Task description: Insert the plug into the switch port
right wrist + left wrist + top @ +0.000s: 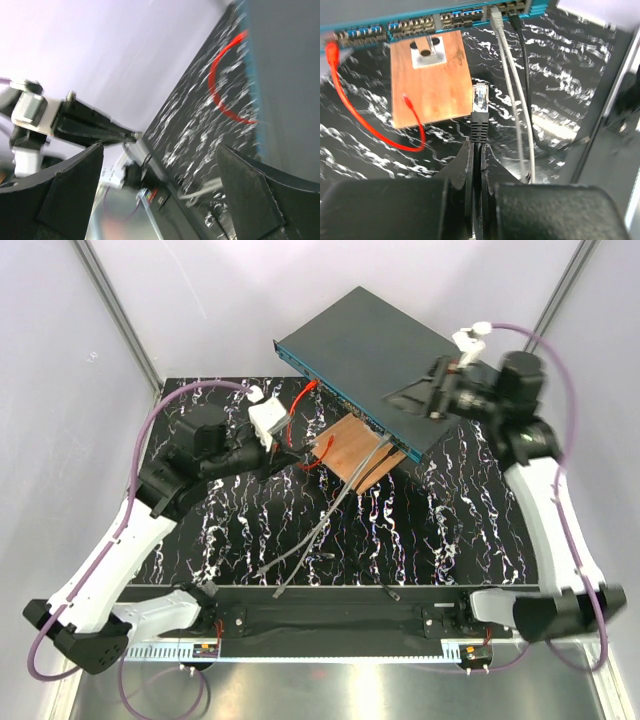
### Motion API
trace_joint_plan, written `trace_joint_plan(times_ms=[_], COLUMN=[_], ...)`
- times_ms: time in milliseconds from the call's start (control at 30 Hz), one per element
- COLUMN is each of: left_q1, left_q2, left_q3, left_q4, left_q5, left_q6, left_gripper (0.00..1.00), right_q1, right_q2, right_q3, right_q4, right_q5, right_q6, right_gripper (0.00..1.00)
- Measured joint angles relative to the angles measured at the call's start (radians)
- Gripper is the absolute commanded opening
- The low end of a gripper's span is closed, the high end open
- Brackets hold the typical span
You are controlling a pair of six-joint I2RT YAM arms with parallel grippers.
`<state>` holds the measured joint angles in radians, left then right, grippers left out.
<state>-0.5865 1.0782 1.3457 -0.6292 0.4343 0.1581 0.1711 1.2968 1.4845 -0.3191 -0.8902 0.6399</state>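
- The plug (480, 107) is pinched at the rear of its black boot by the left gripper (477, 146), whose fingers are pressed together on it. Its clear tip is pointed straight ahead of the fingertips.
- The switch (420, 22) is seen farther ahead of that gripper, with its blue-teal face of sockets turned towards it. The plug is held apart from it and is not yet in a port.
- A copper-brown plate (430, 85) is laid ahead and to the left of the plug, between the gripper and the switch.
- A red cable (331, 50) is plugged in far to the left. Grey cables (496, 19) and a black cable (515, 22) are plugged in ahead and to the right.
- The right gripper (160, 150) is spread wide, with nothing between its fingers. The switch's dark top is seen beside one finger.
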Motion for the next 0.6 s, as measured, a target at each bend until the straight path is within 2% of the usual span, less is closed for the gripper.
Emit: trace_joint_plan(times_ms=[167, 233, 400, 600], left_q1=[-0.055, -0.088, -0.195, -0.286], left_q2=[0.058, 0.093, 0.185, 0.283], left_q3=[0.000, 0.000, 0.015, 0.054], left_q4=[0.035, 0.052, 0.087, 0.158], left_q5=[-0.081, -0.112, -0.183, -0.248], left_q6=[-0.159, -0.193, -0.249, -0.307], left_gripper=[0.00, 0.00, 0.00, 0.00], right_q1=[-0.215, -0.281, -0.385, -0.435], right_q2=[-0.222, -0.266, -0.281, -0.254], right_q3=[-0.109, -0.139, -0.173, -0.266], right_q4=[-0.074, -0.124, -0.266, -0.301], right_q5=[0.092, 0.126, 0.188, 0.203], right_q6=[0.005, -0.005, -0.063, -0.095], right_gripper=[1.00, 1.00, 1.00, 1.00])
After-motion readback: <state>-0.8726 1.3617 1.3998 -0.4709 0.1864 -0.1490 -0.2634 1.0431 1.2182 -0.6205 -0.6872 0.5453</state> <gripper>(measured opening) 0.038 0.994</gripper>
